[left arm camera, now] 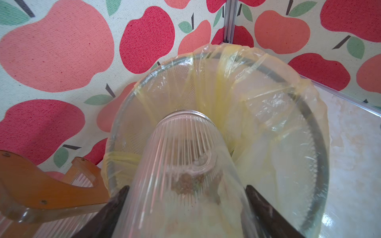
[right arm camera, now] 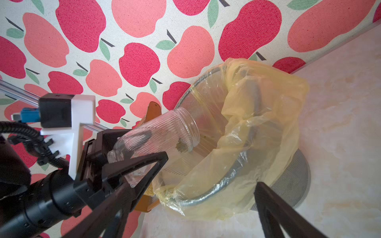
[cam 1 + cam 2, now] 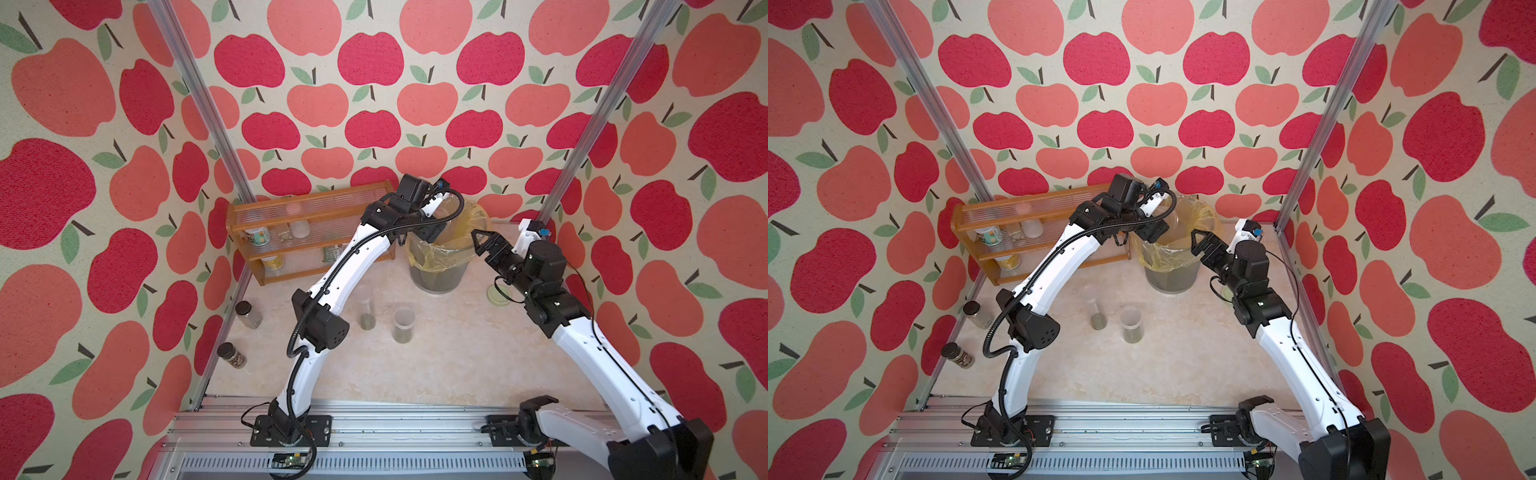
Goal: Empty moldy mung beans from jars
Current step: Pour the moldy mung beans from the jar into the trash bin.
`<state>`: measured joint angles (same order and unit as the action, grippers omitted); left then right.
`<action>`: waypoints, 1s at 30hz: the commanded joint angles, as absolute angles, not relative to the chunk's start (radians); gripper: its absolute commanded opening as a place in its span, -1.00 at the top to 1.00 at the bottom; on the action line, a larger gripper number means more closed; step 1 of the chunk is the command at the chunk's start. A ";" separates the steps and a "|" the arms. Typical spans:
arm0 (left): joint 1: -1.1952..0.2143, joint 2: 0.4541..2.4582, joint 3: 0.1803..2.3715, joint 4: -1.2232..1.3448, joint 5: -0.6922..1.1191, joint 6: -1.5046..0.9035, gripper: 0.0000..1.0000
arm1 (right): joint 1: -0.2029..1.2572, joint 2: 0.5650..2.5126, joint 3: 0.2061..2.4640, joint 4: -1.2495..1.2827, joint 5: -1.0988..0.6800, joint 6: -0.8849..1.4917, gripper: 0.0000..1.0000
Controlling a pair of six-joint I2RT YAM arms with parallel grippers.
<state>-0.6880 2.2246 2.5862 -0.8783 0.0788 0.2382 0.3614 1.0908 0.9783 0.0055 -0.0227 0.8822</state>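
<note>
My left gripper (image 1: 186, 188) is shut on a wide ribbed clear jar (image 1: 185, 164), one finger on each side wall. The jar is tilted, its open mouth over the bin. A small clump of mung beans (image 2: 181, 146) clings inside near the mouth. My right gripper (image 3: 477, 242) stands open and empty beside the bin's right rim. A tall narrow jar (image 3: 366, 307) and a shorter jar (image 3: 403, 324) stand upright mid-table, each with mung beans (image 3: 402, 333) at the bottom.
The mesh bin (image 3: 440, 266) with a yellow liner stands at the back. Left of it is a wooden rack (image 3: 311, 232) holding cans. Two dark-lidded jars (image 3: 248, 314) stand by the left wall. A pale green lid (image 3: 498, 293) lies under my right arm.
</note>
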 commanded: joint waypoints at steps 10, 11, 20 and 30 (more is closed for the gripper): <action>-0.747 2.016 2.325 -0.561 0.012 0.301 -0.24 | 0.356 1.146 1.017 0.008 -0.026 0.853 -0.86; -0.733 2.021 2.332 -0.569 0.034 0.280 -0.24 | 0.356 1.153 1.021 0.008 -0.024 0.853 -0.86; -0.731 2.136 2.603 -0.766 0.025 0.265 -0.24 | 0.347 1.240 1.078 -0.001 -0.026 0.838 -0.63; -0.718 2.045 2.419 -0.672 0.012 0.291 -0.27 | 0.342 1.338 1.156 -0.075 -0.036 0.806 -0.44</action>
<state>-0.7300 2.1071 2.4184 -0.7574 0.0330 0.2768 0.3439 1.3121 1.1042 -0.0288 -0.0235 0.8375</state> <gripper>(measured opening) 0.831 0.719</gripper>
